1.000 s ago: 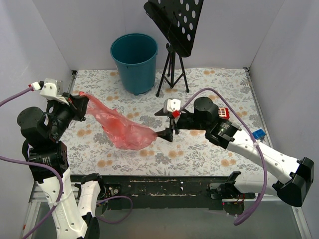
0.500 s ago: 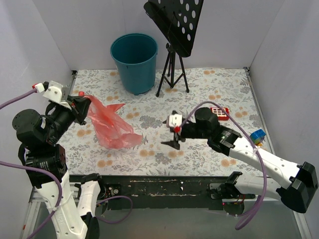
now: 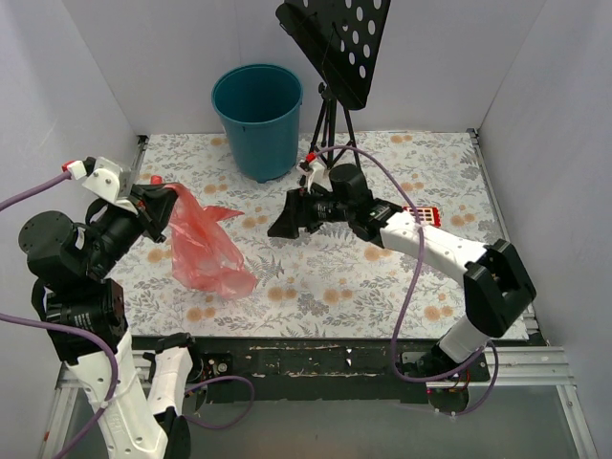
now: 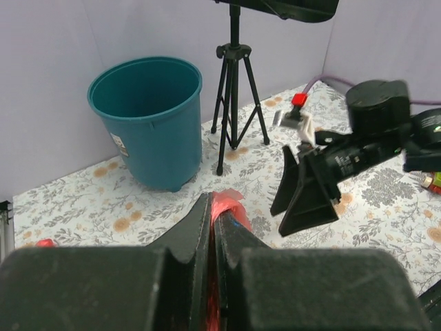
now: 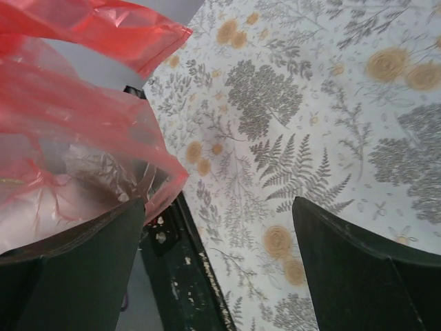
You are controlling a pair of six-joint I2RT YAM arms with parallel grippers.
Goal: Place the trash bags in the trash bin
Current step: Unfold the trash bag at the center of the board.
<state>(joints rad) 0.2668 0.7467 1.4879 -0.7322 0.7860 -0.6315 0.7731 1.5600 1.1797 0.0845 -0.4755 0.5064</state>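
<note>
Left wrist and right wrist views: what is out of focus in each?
Left wrist view: the near fingers are dark and soft, the trash bin sharp. Right wrist view: the trash bag looks soft up close; the table print is crisp.

My black two-finger left gripper [image 3: 153,204] is lifted at my left side, its jaws pressed together on a thin red plastic film bag [image 3: 196,251]. My right arm stretches toward the left, and its black gripper [image 3: 284,222] has the fingers wide apart.

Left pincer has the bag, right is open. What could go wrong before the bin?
1. The trash bag hangs from the left pincer alone, by a thin edge; it could slip.
2. Its loose tail may drape over the trash bin rim.
3. The tripod stands beside the bin; the open right pincer could knock it.
</note>
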